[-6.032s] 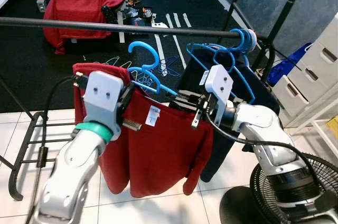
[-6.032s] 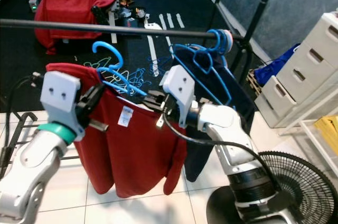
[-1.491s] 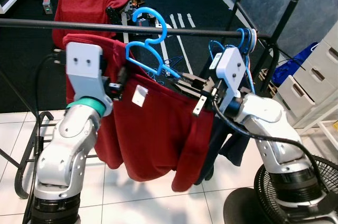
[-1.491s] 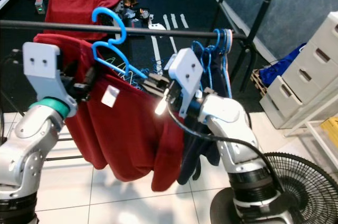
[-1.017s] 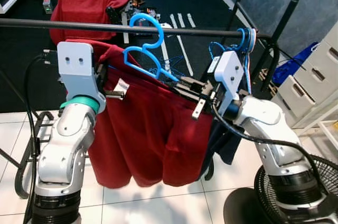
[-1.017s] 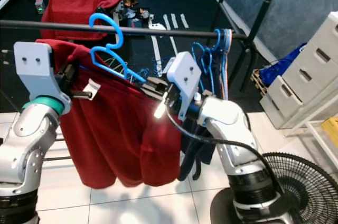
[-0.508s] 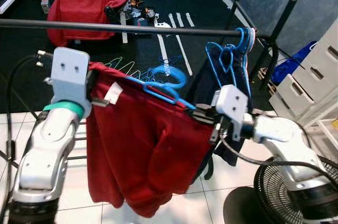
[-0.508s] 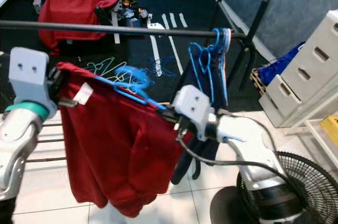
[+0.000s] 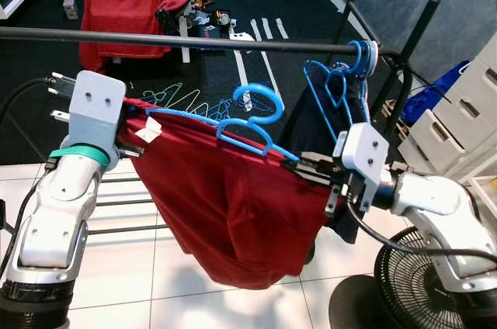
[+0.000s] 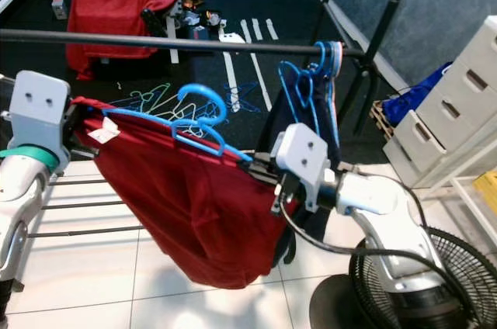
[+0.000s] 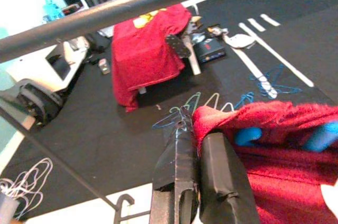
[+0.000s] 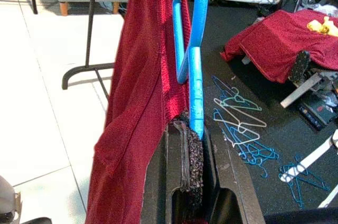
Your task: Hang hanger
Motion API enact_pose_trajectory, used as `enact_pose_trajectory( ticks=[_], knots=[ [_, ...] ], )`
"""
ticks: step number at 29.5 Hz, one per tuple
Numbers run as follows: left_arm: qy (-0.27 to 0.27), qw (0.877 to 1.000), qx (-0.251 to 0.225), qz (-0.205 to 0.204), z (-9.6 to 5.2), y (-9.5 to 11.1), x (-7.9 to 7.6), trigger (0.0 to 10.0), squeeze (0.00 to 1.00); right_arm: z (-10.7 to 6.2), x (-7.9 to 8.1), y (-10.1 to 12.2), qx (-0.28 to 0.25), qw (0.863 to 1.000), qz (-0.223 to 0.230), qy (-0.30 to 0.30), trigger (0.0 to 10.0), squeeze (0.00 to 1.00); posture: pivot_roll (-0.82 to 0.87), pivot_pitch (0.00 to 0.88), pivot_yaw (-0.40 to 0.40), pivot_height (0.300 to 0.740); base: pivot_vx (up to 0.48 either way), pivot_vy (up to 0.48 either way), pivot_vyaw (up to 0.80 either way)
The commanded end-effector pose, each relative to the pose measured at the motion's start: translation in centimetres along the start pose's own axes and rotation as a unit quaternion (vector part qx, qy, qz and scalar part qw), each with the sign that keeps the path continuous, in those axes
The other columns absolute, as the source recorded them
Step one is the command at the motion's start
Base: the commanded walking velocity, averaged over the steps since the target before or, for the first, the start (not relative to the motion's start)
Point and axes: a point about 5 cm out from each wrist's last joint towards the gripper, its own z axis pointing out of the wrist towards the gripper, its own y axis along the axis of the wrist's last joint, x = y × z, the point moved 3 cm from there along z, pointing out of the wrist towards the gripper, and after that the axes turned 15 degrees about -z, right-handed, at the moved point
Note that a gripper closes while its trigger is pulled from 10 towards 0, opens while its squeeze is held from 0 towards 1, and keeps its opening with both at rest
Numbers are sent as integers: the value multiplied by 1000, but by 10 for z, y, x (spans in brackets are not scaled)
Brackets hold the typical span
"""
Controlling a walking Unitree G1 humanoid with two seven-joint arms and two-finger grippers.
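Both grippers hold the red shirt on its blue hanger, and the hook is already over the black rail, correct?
Not quite. Left gripper and right gripper do hold the red shirt on its blue hanger, but the left eye view shows its hook below the black rail, not over it.

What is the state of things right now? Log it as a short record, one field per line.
hanger: blue hanger carrying the red shirt, tipped over, hook lying sideways
rail: black rail above and beyond the hanger; hook not on it
left gripper: left gripper shut on the shirt-covered end of the hanger
right gripper: right gripper shut on the other end, pinching hanger and cloth
already hung: dark garment on blue hangers at the rail's right end
floor: loose hangers on the dark mat
task status: not yet hung
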Motion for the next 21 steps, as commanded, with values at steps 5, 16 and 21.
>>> enact_pose_trajectory(
  ticks=[5,16,21],
  knots=[
    [175,984,13,20,3,-5,54,0,0,-8,-5,12,-14,1000,-5,0,10000,0,-3,58,80,740,0,0,0],
    [95,994,22,-48,4,-8,31,0,0,-3,-35,18,-21,994,-9,-103,10000,0,1,60,80,740,0,0,0],
    [-26,991,31,-127,-4,-7,-18,0,0,6,-48,14,-25,987,6,-158,10000,0,2,58,78,740,0,0,0]
  ],
)
